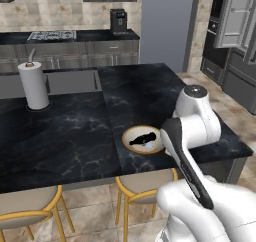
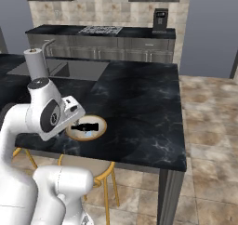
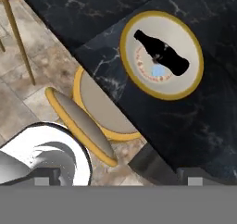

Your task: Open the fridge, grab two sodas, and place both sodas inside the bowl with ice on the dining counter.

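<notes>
Hovering fingers [image 3: 120,172]: spread wide, gripping nothing, above the table edge near a stool [image 3: 90,112].
Bottle [image 3: 162,54]: dark, lying on its side in the bowl, beside a bluish ice cube [image 3: 159,71].
Bowl [image 3: 192,86]: yellow-rimmed, on the black marble table [image 1: 75,136] near its front edge.
Fridge [image 1: 237,21]: door open, far right.

Dark bottle [image 3: 162,53], tan-rimmed white bowl [image 3: 192,86]
</notes>
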